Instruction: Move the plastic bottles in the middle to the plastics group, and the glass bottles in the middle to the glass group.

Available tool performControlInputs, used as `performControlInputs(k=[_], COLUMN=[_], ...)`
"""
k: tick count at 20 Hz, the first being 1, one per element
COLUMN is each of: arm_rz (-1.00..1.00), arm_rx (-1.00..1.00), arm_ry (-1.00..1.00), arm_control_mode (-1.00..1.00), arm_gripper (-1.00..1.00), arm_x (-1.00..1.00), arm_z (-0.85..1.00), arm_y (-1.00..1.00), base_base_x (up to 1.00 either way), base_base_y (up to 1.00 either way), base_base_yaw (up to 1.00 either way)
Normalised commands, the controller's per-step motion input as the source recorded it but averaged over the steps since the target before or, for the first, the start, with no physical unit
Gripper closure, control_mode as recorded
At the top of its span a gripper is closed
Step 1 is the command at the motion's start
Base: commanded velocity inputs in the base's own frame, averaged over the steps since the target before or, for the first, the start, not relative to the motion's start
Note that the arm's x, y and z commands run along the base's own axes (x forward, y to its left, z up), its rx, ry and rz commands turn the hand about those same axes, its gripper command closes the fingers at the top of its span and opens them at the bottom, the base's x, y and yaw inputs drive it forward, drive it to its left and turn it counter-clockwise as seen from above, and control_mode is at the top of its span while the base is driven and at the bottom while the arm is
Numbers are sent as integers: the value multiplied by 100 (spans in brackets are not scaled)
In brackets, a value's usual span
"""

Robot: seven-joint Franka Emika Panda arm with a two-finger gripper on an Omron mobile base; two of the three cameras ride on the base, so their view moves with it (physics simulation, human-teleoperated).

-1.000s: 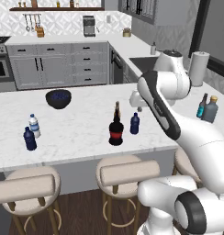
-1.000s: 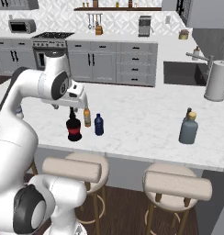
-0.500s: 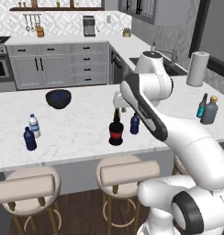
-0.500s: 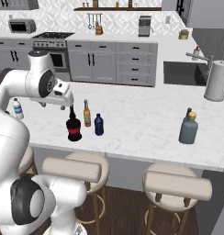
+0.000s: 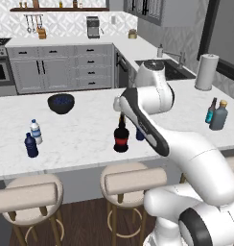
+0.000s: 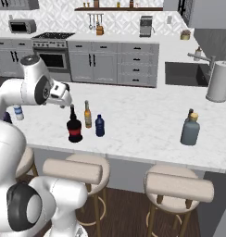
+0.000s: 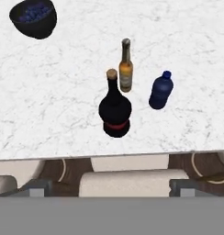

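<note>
Three middle bottles all stand untouched mid-bench: round-bodied dark bottle [image 7: 114, 110] with red label and long corked neck nearest the front edge, slim amber bottle [image 7: 126, 66] just behind it, stubby navy plastic bottle [image 7: 160, 90] beside them, all apart from each other. Nothing sorted yet, by the look of it; all three moves are left. Plastics group, a navy bottle [image 5: 30, 145] and a clear white-capped water bottle [image 5: 36, 131], sits at the far left of the bench [image 5: 80, 139]; glass group, a teal bottle [image 5: 211, 110] and a grey-blue gold-capped bottle [image 5: 219, 116], at the far right. Pincer [image 6: 67, 102] hangs above the dark bottle's neck, jaws spread wide, gripping nothing. Bench is glossy white marble with grey veins. A dark bowl [image 7: 34, 17] of blue fruit sits behind; padded stools [image 5: 133, 180] stand below the front edge.
</note>
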Motion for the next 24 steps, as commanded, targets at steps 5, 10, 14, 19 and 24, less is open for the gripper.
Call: performControlInputs(k=[5,10,14,19,24], arm_rz=[-7,-1,0,0,0], arm_rx=[0,0,0,0,0], arm_ry=[-17,22,33,15,-3], arm_control_mode=[-100,-100,-100,-100,-100], arm_gripper=[-100,-100,-100,-100,-100], arm_x=[31,55,53,27,13], arm_z=[-23,7,7,-12,-40], arm_y=[0,-1,0,2,3], base_base_x=[0,0,0,0,0], base_base_y=[0,0,0,0,0], base_base_yaw=[0,0,0,0,0])
